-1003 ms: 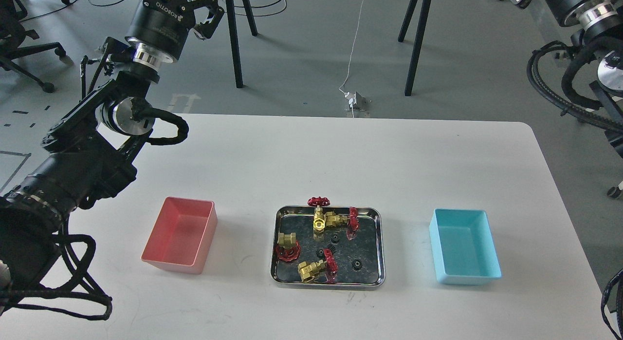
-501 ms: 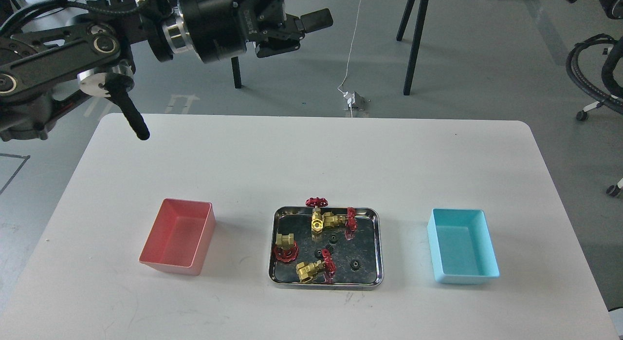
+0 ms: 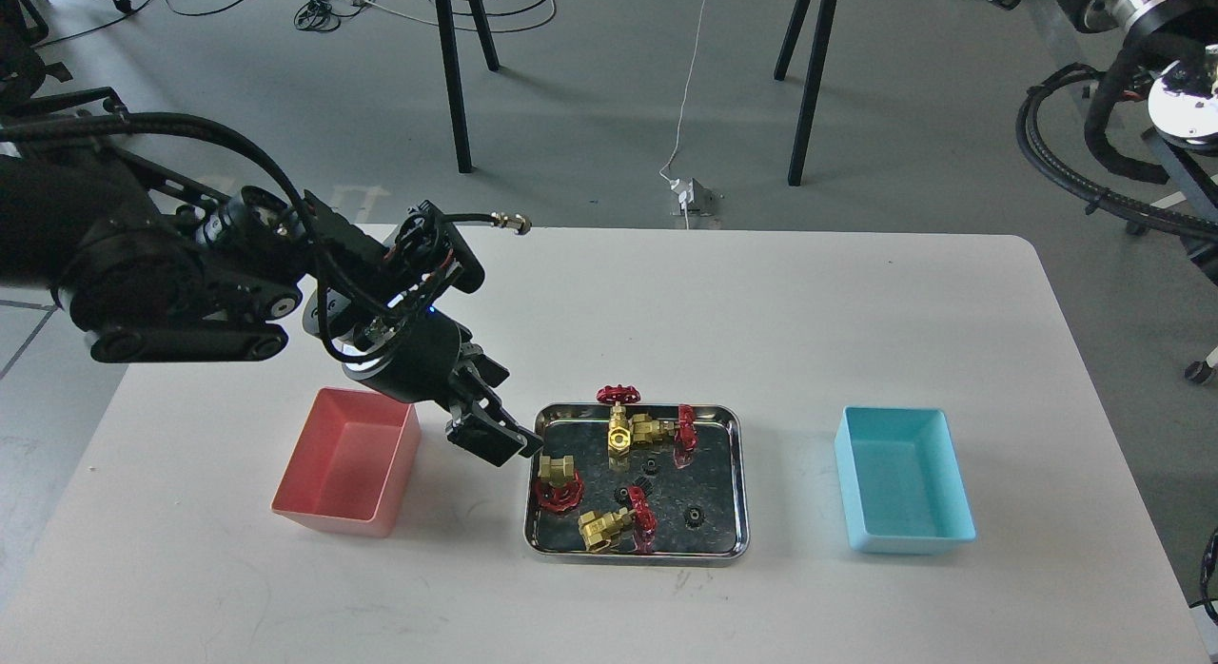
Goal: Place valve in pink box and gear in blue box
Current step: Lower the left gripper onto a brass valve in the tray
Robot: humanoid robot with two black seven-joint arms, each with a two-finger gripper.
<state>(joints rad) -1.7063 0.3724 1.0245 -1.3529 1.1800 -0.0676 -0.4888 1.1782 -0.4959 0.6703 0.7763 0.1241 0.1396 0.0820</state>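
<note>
Four brass valves with red handwheels lie in a steel tray [image 3: 741, 483] at the table's middle: one [image 3: 619, 434] upright at the back, one [image 3: 655, 428] beside it, one [image 3: 558, 472] at the left, one [image 3: 601, 527] at the front. Small black gears [image 3: 696, 517] [image 3: 650, 466] [image 3: 625, 496] lie among them. The pink box [image 3: 347, 459] stands empty left of the tray, the blue box [image 3: 904, 478] empty to its right. My left gripper [image 3: 500, 421] hangs open and empty well above the tray's left rim, still short of the left valve. My right gripper is out of view.
My left arm [image 3: 171, 274] reaches across the table's left back part, its wrist just behind the pink box. Parts and cables of my right arm [image 3: 1132, 36] show at the top right, off the table. Stand legs [image 3: 457, 93] are on the floor beyond.
My left arm has swung down from high behind the table; its gripper has come to well above the tray's left rim. Valves, gears and boxes have not moved.
</note>
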